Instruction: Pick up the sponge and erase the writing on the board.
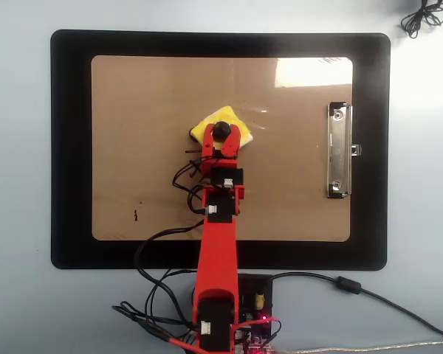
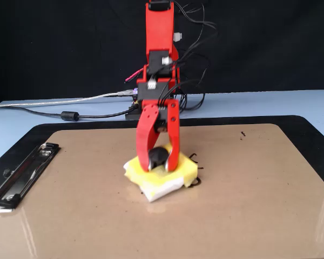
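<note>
The yellow sponge (image 1: 210,123) (image 2: 183,171) lies flat on the brown board (image 1: 133,96) (image 2: 86,216), near its middle. My red gripper (image 1: 221,133) (image 2: 159,165) comes down on it from above, shut on the sponge's round black knob (image 1: 221,130) (image 2: 158,156). Sponge and arm hide nearly all of the writing. Only small dark strokes (image 2: 195,158) show at the sponge's right edge in the fixed view. The board's silver clip (image 1: 339,151) (image 2: 21,175) is well clear of the sponge.
The board rests on a larger black mat (image 1: 70,147) (image 2: 313,135). A tiny dark speck (image 1: 136,215) (image 2: 242,134) marks the board near the arm's side. Cables (image 1: 369,295) (image 2: 70,115) and the arm's base (image 1: 255,310) lie beyond the mat's edge.
</note>
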You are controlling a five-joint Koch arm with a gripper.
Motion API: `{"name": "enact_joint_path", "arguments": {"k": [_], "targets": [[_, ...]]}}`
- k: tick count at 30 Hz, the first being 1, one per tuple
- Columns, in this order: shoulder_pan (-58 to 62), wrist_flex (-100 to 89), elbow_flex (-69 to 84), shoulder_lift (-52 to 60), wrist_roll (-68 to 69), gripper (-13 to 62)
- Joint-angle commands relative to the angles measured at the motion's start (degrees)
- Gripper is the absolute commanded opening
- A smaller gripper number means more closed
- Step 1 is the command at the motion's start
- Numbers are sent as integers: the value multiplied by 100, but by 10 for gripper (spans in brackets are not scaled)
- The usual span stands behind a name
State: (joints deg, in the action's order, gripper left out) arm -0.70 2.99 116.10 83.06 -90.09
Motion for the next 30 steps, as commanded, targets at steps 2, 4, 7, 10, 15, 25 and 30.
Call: {"name": "enact_joint_path", "arguments": {"k": [2, 4, 7, 10, 15, 25, 30], "targets": [[290, 105, 633, 668, 299, -80], [457, 141, 1626, 1617, 545, -80], [835, 167, 2988, 3252, 668, -80], [879, 211, 3445, 3937, 703, -80], [861, -35, 2215, 1978, 659, -80], [835, -202, 2074, 1925, 677, -80], [606, 79, 3419, 3937, 677, -80]]}}
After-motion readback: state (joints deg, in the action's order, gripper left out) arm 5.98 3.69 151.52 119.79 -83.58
